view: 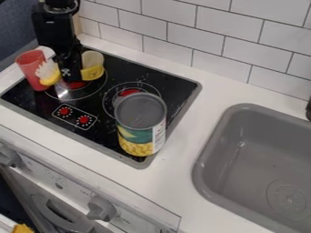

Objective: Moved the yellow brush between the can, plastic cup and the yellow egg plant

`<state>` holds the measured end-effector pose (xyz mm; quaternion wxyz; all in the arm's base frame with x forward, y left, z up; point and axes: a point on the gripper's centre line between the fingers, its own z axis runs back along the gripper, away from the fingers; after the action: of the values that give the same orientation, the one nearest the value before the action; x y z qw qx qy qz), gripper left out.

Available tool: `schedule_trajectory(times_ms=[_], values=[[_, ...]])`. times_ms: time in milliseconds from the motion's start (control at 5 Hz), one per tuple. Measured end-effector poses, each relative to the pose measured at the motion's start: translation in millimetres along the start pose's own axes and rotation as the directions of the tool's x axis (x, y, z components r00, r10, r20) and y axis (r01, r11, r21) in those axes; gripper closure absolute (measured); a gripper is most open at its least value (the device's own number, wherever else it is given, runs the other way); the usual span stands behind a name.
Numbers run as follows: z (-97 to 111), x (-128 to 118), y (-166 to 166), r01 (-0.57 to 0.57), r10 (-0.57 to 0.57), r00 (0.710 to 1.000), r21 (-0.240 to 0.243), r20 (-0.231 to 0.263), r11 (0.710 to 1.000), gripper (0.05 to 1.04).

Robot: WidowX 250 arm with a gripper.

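Arm (56,25): black, entering at the upper left and hanging down over the cooktop's far left part
Gripper (72,76): pointed downward above the left burner (94,91), between the cup and a yellow-and-cream thing; whether it is spread, pressed together or pinching something, I cannot tell
Cup (30,68): red plastic, mouth upward, leaning a little, at the cooktop's left edge; its contents cannot be made out
Can (138,134): upright near the cooktop's front right corner, grey round end facing up, label showing yellow chunks; it partly covers the right burner (108,101)
Sink (228,150): grey basin on the right, set into the counter, with 1 round drain (287,195) mark in its floor
Brush (50,78): yellow with white bristles turned up, at the cooktop's upper left, in front of the cup's right side and just beside the gripper, well apart from the can
Yellow-and-cream thing (92,72): just right of the gripper, pale part up, yellow part below; I cannot tell what it is
Cooktop (100,139): black with a grey rim, 2 red dial marks (84,119) near its front edge
Counter (176,186): white, with white wall tiles (188,27) behind
Lower left corner: a yellow piece (23,228), cut off by the edge
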<state>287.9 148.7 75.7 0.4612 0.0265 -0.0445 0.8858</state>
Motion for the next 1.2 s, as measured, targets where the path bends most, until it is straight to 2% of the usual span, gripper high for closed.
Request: schedule_trajectory(times_ms=[200,600,800,1000,1200], values=[[2,-25,11,0.086,-0.087,0.996,-0.013,-0.025,0.996,0.751],[4,-63,23,0.244,-0.245,0.970,-0.080,0.002,0.966,0.751],[-12,-65,25,0.268,-0.264,0.962,-0.046,0.069,0.962,0.751],[-21,-72,24,0.318,-0.310,0.940,-0.039,0.140,0.947,0.751],[-21,-74,25,0.323,-0.316,0.940,-0.034,0.128,0.946,0.696]])
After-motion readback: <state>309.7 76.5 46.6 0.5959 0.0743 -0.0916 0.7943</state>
